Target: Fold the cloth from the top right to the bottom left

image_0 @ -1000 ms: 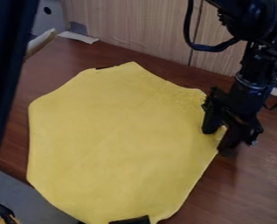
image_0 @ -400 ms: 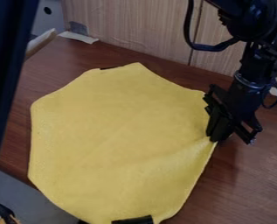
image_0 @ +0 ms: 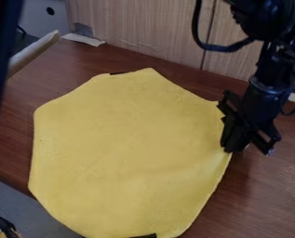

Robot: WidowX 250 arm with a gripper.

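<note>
At the right edge of the cloth, the black gripper points down, its fingers together on the cloth's right-hand edge. The yellow cloth lies spread out, many-sided, over the left and middle of the table. Slight creases run leftward from the pinched spot. The bit of edge between the fingertips is hidden by them.
The brown table extends to the right of the cloth. Behind it stands a wood-panelled wall. A dark upright post and a pale wooden stick are at the left. A black strip shows at the cloth's bottom edge.
The gripper's fingers have closed from apart to together on the cloth's edge. The cloth has shifted slightly, its top corner to the right and down. The dark post at left has moved left.
</note>
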